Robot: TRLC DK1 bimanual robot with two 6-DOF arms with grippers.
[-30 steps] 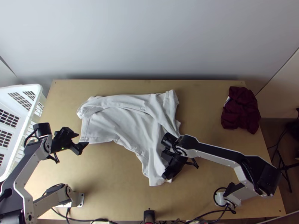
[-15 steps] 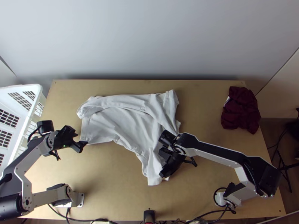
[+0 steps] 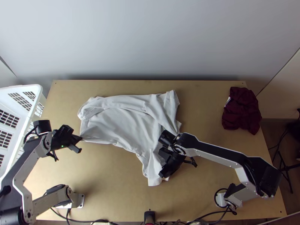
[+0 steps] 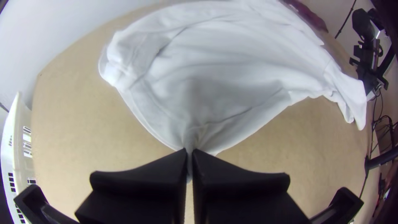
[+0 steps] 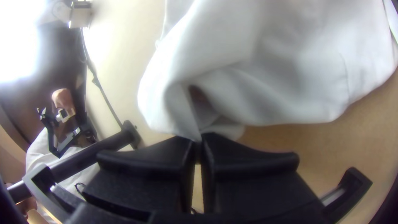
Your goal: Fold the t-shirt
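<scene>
The left end effector, its fingers apart before, now pinches the near left corner of the white T-shirt, bunching it. The right end effector and the cloth's near end sit slightly farther left.

Matt cloth t-shirt on smooth wooden table

A crumpled dark red cloth, a small white label at its left side, lies at the right of the frame, near the edge of a light wooden table. At far left stands a white plastic basket with rows of slots in its walls. A pale wall spans the top; a thin-legged black stand occupies the lower right.
</scene>
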